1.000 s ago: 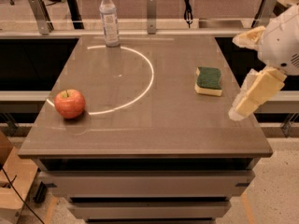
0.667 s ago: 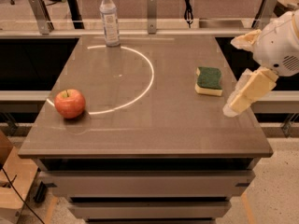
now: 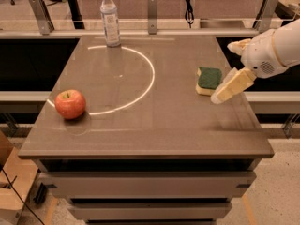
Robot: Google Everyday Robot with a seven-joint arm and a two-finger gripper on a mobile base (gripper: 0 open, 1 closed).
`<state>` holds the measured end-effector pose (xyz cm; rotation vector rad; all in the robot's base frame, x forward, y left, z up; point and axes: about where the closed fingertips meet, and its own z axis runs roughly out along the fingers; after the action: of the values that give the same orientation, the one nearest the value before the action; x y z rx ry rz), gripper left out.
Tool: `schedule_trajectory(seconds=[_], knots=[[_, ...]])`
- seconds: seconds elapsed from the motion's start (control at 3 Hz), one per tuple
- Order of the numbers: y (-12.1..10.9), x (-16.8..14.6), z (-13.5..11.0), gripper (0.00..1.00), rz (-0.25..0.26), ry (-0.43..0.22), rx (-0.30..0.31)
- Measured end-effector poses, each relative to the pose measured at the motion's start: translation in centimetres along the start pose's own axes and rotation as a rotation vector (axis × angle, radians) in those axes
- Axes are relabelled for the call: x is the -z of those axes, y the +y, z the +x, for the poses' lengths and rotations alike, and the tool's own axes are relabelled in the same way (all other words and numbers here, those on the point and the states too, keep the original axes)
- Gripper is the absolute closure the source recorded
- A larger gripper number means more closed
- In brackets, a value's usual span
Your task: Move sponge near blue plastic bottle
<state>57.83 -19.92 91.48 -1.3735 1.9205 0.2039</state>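
The sponge (image 3: pixel 209 80), yellow with a dark green top, lies flat near the table's right edge. The blue plastic bottle (image 3: pixel 110 18), clear with a white cap and pale label, stands upright at the far left-centre of the table, far from the sponge. My gripper (image 3: pixel 225 73) comes in from the right on a white arm, just right of the sponge. It is open and empty: one cream finger (image 3: pixel 233 85) slants down beside the sponge's near right corner, the other (image 3: pixel 238 45) shows behind it. I cannot tell whether a finger touches the sponge.
A red apple (image 3: pixel 70 104) sits at the table's near left. A white arc (image 3: pixel 149 81) is marked on the brown table (image 3: pixel 159 130). A rail with metal posts (image 3: pixel 152 13) runs behind the table's far edge.
My gripper has moved left and a little toward the sponge, from the table's right edge to right beside it. Sponge, bottle and apple have not moved.
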Motion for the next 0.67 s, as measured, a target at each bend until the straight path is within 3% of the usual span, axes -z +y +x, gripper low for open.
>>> schedule_trajectory(seconds=[0.67], knots=[[0.02,-1.03,0.5,0.0,-0.01,-0.008,-0.04]])
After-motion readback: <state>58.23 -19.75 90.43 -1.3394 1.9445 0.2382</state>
